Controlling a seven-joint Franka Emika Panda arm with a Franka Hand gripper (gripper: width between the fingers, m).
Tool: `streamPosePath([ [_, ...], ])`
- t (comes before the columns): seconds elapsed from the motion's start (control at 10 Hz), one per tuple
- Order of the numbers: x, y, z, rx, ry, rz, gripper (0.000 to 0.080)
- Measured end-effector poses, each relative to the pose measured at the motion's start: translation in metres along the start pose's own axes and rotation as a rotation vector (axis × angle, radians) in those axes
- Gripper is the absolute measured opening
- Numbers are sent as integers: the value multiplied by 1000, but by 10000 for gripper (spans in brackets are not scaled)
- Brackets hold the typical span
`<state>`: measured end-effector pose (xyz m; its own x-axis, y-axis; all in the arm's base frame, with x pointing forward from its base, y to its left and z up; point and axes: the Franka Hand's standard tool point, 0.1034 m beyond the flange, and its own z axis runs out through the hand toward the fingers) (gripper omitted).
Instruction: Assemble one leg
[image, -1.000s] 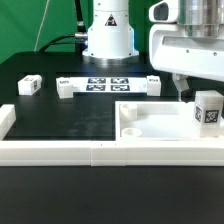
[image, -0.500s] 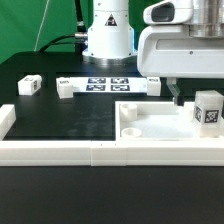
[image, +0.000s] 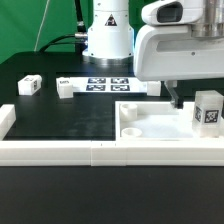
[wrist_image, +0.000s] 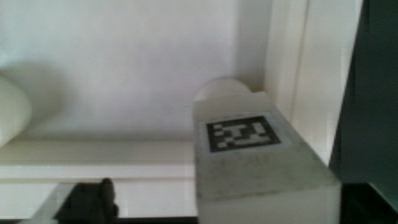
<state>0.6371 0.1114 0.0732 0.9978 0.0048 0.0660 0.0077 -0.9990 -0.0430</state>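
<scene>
Standing leg (image: 208, 108) on panel (image: 160, 128) | end effector (image: 176, 97) near, state unclear | rail (image: 60, 151) in front

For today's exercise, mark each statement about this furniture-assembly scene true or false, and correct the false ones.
1. A leg stands upright on the white panel. True.
2. The hand is clamped around that leg. False: it hangs beside the leg, apart from it.
3. The marker board lies on the black table near the robot base. True.
4. The panel's corner recess already holds a leg. False: it is empty.
5. A loose leg lies at the exterior view's left. True.
</scene>
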Motion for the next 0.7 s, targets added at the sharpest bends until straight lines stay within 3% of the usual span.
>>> streamPosePath([
  [0.1, 0, 0, 0, 0, 0, 0, 425],
  [0.2, 0, 0, 0, 0, 0, 10, 291],
  [0.4, 0, 0, 0, 1, -1, 60, 291],
  [0.7, -1, -1, 2, 3, -4, 391, 291],
])
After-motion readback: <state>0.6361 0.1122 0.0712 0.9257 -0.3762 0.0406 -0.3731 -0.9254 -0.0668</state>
